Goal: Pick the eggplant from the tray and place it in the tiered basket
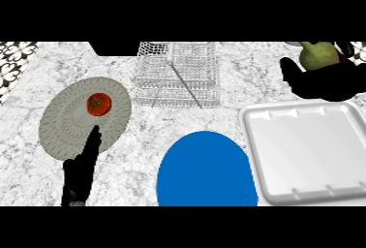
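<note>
Head view: I find right robot hand [316, 85], upper right, curled round eggplant [319, 54], off the tray [251, 127]; carrying step. Next, move left over basket [175, 72].

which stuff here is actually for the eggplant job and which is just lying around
For the job: eggplant in the right hand, white tray, tiered basket.
Lying about: tomato on the grey plate, blue plate; left hand resting.
</note>
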Robot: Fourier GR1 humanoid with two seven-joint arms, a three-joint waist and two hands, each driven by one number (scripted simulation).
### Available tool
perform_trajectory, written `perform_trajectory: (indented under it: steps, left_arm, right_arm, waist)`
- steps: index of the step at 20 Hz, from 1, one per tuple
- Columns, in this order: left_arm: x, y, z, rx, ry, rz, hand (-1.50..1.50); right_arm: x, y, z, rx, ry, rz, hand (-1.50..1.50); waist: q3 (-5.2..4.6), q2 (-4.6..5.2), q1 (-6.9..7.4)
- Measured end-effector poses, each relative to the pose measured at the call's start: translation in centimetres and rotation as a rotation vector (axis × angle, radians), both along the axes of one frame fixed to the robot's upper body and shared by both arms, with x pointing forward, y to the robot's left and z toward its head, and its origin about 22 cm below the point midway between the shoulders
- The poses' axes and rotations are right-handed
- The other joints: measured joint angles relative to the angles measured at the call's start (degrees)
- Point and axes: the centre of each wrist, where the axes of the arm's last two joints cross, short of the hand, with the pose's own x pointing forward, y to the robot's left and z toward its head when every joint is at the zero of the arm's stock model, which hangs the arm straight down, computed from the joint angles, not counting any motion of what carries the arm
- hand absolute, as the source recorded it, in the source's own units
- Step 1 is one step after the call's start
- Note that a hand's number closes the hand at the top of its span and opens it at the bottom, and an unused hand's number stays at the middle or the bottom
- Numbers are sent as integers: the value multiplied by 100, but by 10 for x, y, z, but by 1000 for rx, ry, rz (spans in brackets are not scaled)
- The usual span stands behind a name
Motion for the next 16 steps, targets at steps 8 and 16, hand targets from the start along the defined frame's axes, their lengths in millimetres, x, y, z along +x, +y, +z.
perform_trajectory:
  steps: [8,16]
  left_arm:
    - [5,-1,2,-3,-3,-9,0]
    - [4,-6,0,4,-8,-13,0]
  right_arm:
    - [42,38,23,23,17,-37,150]
    - [90,70,3,6,55,-4,150]
  waist:
    - [1,22,69]
    - [0,42,100]
